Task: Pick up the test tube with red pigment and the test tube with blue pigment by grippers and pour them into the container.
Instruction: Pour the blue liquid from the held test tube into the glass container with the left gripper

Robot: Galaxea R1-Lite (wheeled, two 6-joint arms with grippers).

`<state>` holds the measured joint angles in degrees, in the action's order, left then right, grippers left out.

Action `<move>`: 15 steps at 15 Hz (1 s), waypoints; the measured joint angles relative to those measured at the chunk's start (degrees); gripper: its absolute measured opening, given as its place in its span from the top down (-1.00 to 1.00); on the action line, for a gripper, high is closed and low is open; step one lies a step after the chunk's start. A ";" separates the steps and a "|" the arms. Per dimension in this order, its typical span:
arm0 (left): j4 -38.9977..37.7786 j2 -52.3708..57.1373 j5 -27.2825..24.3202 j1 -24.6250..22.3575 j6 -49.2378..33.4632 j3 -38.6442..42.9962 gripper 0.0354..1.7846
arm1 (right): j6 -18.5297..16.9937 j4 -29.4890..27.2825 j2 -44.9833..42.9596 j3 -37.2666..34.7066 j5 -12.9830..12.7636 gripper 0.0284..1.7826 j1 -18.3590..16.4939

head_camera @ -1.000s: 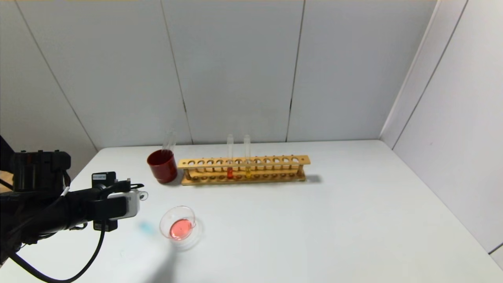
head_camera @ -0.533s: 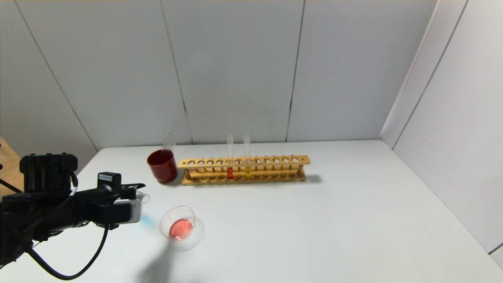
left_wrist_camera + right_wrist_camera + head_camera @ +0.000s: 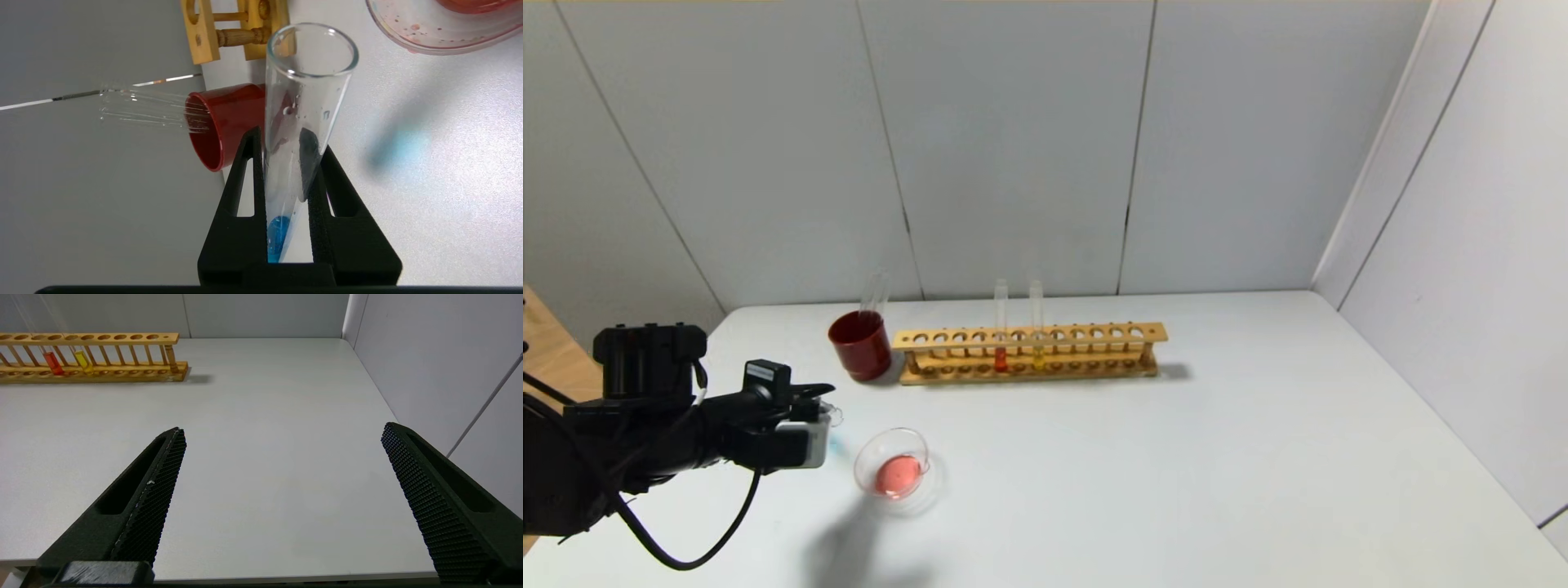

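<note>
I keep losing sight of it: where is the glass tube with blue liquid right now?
The slim clear glass tube with blue liquid is clamped in the left gripper, on the robot's left, beside the shallow clear glass dish holding pink-red liquid.

Bright, even, diffuse overhead light; soft shadows, no hard glare.
White tabletop evenly lit; long wooden tube rack casts a soft shadow to its right, the left arm and gripper a blurry one toward the camera. Left wrist view: pale blue smear of light on the tabletop, empty clear tube in the dark red cup streaky.
</note>
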<state>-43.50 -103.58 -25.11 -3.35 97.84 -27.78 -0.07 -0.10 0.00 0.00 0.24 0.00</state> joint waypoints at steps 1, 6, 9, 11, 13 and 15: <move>0.00 -0.77 0.15 0.49 0.22 -0.66 0.67 | 0.02 0.00 0.00 0.00 0.00 -0.96 0.00; -0.07 -3.44 0.91 3.24 2.57 -2.50 0.67 | 0.05 0.00 0.00 0.00 0.00 -0.96 0.00; -2.41 -4.33 3.06 3.56 4.74 -2.97 0.67 | 0.02 0.00 0.00 0.00 0.00 -0.96 0.00; -4.57 -5.10 3.49 3.62 5.91 -3.13 0.67 | 0.02 0.00 0.00 0.00 0.00 -0.96 0.00; -6.11 -5.84 4.53 3.71 7.29 -3.24 0.67 | 0.05 0.00 0.00 0.00 -0.02 -0.96 0.00; -6.42 -6.42 4.69 4.23 7.86 -3.24 0.67 | 0.02 0.00 0.00 0.00 -0.02 -0.96 0.00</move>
<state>-49.92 -110.01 -20.42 0.88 105.70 -31.03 -0.05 -0.10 0.00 0.00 0.22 0.00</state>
